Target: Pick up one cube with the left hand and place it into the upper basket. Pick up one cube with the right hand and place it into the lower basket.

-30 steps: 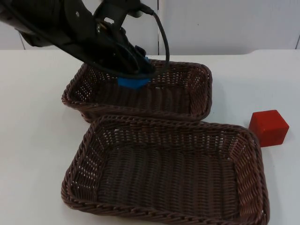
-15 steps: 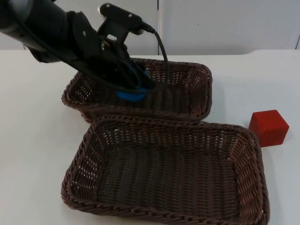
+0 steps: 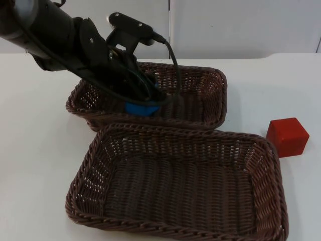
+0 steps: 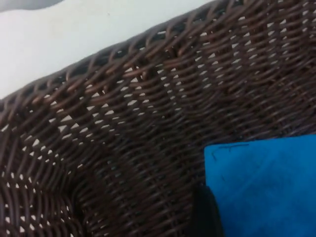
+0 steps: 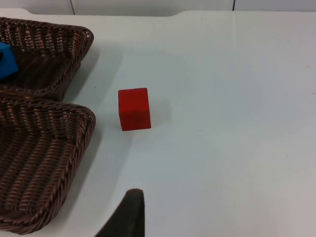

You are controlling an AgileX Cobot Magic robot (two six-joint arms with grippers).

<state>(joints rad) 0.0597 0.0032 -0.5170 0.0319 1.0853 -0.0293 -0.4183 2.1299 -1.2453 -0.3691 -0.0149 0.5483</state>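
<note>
The blue cube [image 3: 142, 108] sits low inside the upper basket [image 3: 200, 95], near its front wall; the red cube [image 3: 287, 136] rests on the table just beside the lower basket [image 3: 175, 186], at its right rim; both baskets are dark brown wicker, touching.

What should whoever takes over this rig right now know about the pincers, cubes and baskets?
Left pincer: low inside the upper basket, shut on the blue cube; not yet released.
Right pincer: waits above the white table; whether it is open cannot be told.
Red cube: on the table, right of the lower basket, untouched.
Done: blue cube carried into the upper basket.
Left: release it, then the right arm moves the red cube into the lower basket.
</note>
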